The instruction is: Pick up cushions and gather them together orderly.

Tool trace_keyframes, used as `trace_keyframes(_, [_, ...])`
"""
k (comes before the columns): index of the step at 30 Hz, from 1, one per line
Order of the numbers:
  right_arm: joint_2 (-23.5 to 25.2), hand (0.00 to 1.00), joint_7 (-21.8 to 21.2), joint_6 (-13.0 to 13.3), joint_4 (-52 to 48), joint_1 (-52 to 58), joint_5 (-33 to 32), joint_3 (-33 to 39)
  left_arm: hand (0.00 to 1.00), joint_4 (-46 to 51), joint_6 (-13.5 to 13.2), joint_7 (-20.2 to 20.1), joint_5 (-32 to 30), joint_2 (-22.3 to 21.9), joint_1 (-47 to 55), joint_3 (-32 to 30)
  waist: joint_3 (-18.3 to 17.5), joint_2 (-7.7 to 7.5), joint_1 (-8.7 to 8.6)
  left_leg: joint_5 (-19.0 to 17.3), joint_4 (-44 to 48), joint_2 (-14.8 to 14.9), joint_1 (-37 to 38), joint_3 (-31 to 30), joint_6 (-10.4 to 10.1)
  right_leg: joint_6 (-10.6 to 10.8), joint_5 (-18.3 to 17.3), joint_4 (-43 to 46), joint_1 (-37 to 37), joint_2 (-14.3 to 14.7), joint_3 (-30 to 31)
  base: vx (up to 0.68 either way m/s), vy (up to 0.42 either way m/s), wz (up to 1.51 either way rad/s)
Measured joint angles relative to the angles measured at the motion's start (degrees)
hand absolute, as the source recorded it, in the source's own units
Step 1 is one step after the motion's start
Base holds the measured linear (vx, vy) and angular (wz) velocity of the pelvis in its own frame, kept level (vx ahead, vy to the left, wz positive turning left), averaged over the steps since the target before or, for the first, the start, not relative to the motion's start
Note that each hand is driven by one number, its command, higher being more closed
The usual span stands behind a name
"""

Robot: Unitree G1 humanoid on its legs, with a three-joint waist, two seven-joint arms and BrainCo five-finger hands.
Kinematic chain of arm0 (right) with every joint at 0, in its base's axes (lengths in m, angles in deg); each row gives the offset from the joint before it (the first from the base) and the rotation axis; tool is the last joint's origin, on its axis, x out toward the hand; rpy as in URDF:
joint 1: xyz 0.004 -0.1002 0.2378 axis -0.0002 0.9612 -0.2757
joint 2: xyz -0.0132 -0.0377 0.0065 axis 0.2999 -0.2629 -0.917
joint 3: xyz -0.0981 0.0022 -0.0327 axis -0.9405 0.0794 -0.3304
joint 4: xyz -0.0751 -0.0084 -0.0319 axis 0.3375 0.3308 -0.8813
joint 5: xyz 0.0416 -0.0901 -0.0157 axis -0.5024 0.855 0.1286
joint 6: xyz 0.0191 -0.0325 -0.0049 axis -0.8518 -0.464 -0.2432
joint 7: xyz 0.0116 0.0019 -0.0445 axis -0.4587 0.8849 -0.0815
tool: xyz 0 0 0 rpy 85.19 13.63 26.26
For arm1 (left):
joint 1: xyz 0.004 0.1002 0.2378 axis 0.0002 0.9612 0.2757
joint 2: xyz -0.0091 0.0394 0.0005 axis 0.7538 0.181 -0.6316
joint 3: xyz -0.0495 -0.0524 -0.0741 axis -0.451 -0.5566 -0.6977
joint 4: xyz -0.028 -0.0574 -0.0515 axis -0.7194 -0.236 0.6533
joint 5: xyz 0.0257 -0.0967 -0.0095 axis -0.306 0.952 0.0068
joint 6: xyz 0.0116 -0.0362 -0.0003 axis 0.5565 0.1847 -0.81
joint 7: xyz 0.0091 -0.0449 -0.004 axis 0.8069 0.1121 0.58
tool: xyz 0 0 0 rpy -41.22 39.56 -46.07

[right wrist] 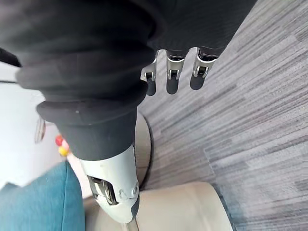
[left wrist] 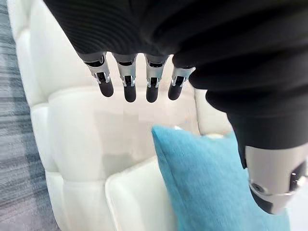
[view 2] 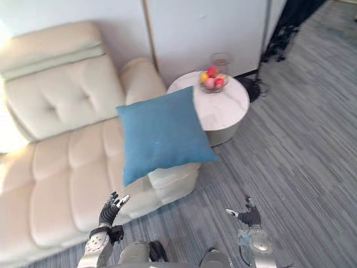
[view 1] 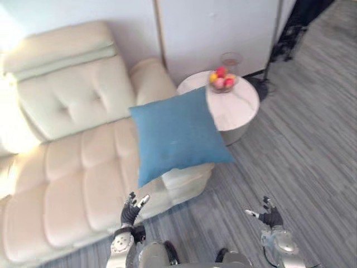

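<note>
A blue square cushion lies on the right arm end of the cream sofa, overhanging its edge toward the round table. The same blue cushion shows past my left hand's fingers. My left hand hovers low in front of the sofa's seat, below the cushion, with straight fingers and nothing in it. Over the grey floor to the right, my right hand is open and empty as well; its fingers point over the carpet.
A round white side table stands right of the sofa, carrying a glass bowl of fruit. A white wall runs behind. A dark stand rises at the back right. Grey striped carpet covers the floor.
</note>
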Motion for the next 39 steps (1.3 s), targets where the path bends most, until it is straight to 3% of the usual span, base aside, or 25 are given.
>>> trace_keyframes(3, [-0.3, 0.0, 0.1, -0.1, 1.9, -1.1, 0.0, 0.3, 0.0, 0.0, 0.1, -0.1, -0.1, 0.4, 0.5, 0.8, 0.0, -0.55, -0.04, -0.8, -0.8, -1.7, 2.1, 0.2, 1.0, 1.0, -0.8, 6.2, -0.8, -2.8, 1.0, 0.0, 0.04, 0.07])
trace_keyframes(4, [-0.6, 0.0, 0.1, -0.1, 2.0, -1.6, 0.0, 0.7, 0.0, -0.1, 0.1, -0.3, -0.1, 0.6, 0.8, 2.0, 0.1, -0.89, -0.51, -2.9, -1.7, -2.9, 3.2, 0.3, 1.8, 1.7, -2.0, 14.4, -3.3, -5.2, 2.5, -0.06, 0.079, 0.11])
trace_keyframes(6, [-0.6, 0.0, 0.1, -0.1, 1.8, -1.6, 0.0, 0.6, 0.0, -0.2, 0.1, -0.3, -0.1, 1.0, 0.7, 2.8, 0.3, -1.71, -1.7, -4.3, -1.8, -4.5, 4.0, -0.9, 2.0, 1.1, -1.7, 21.8, -5.8, -8.0, 4.8, -0.04, 0.054, 0.27])
trace_keyframes(7, [-0.7, 0.0, 0.2, -0.2, 1.9, -1.2, 0.1, 0.6, 0.0, -0.2, 0.2, -0.3, -0.1, 1.3, 0.5, 3.3, 0.4, -2.37, -2.6, -5.2, -1.5, -5.3, 5.1, -1.6, 2.6, -0.5, -0.8, 27.9, -9.5, -8.7, 9.0, 0.04, 0.032, 0.33])
trace_keyframes(8, [-0.7, 0.0, 0.2, -0.4, 1.9, -0.7, 0.1, 0.5, 0.0, -0.3, 0.2, -0.2, -0.1, 1.6, 0.5, 3.3, 0.4, -2.37, -3.1, -5.8, -1.0, -5.1, 5.2, -2.5, 2.5, 0.8, -2.9, 28.4, -11.4, -7.0, 13.0, 0.06, 0.017, 0.27])
trace_keyframes(11, [-0.8, 0.0, 0.3, -0.6, 1.9, -0.5, 0.0, 0.5, 0.0, -1.2, 0.2, -0.2, -0.2, 2.6, -0.1, 3.3, 0.6, -2.18, -4.11, -5.9, -0.4, -4.5, 5.1, -4.6, 2.9, 1.2, -4.4, 20.3, -14.5, -2.2, 17.9, 0.06, -0.039, 0.35])
trace_keyframes(13, [-0.9, 0.0, 0.3, -0.6, 1.9, 0.0, 0.0, 0.5, 0.0, -1.2, 0.2, -0.2, -0.2, 3.3, -0.4, 3.4, 0.1, -2.95, -5.03, -5.4, 0.3, -4.5, 5.1, -6.5, 1.8, 1.6, -2.8, 12.1, -15.0, 0.8, 21.4, 0.15, -0.125, 0.7])
trace_keyframes(14, [-1.0, 0.0, 0.3, -0.6, 1.8, 1.0, 0.0, 0.5, 0.0, -1.3, 0.1, -0.2, -0.2, 3.7, -1.0, 3.4, 0.1, -3.01, -5.14, -6.0, 1.7, -4.8, 4.8, -8.1, 0.7, 0.6, 3.0, 8.6, -14.5, 1.9, 23.5, 0.19, -0.176, 0.83])
trace_keyframes(17, [-2.2, 0.0, 0.2, -0.8, 1.3, 0.6, 0.0, 0.7, 0.0, -1.2, -0.5, -0.2, -0.7, 3.4, -2.2, 3.8, -0.4, -1.15, -4.46, -6.1, 1.9, -3.2, 4.4, -10.2, -0.8, -0.5, 3.1, 8.8, -14.0, 3.5, 22.4, 0.17, -0.141, 0.25])
trace_keyframes(20, [-3.2, 0.0, -0.2, -0.8, 0.4, -1.0, 0.0, 1.4, 0.0, -1.2, -0.5, -0.2, -0.7, 3.3, -3.3, 3.8, -0.4, -0.08, -4.57, -5.5, 0.1, -2.7, 5.0, -10.4, -1.9, -1.1, 2.7, 8.6, -13.9, 4.3, 21.8, 0.1, -0.097, 0.0])
trace_keyframes(27, [-6.5, 0.0, 0.0, -0.7, -5.5, -1.7, 0.1, 4.1, 0.0, -1.2, -0.5, 0.1, -0.6, 4.2, -6.6, 2.4, -0.5, -0.31, -5.05, -4.0, -2.9, -3.7, 4.4, -11.1, -2.5, -1.2, 3.8, 5.4, -13.3, 4.2, 21.4, -0.02, -0.013, 0.04])
trace_keyframes(31, [-8.8, 0.0, 0.0, -0.7, -5.5, -7.6, 0.0, 3.7, 0.0, -1.4, -0.5, 0.9, -0.5, 6.2, -11.8, 2.5, 0.2, -0.36, -4.99, -1.5, -4.3, -4.5, -0.6, -11.1, -1.9, -1.6, 7.8, 1.6, -17.4, 4.3, 21.2, -0.05, -0.004, 0.02])
trace_keyframes(39, [-10.7, 0.0, 1.0, -0.9, -2.3, -28.6, -2.0, -4.9, 0.0, -10.9, -0.5, 2.7, -0.1, 7.2, -32.0, 5.1, 6.2, -0.7, -4.78, 0.2, -0.5, -4.6, -12.9, -12.2, -0.3, -2.2, 14.2, -2.4, -25.6, 4.2, 21.1, -0.13, -0.005, 0.04])
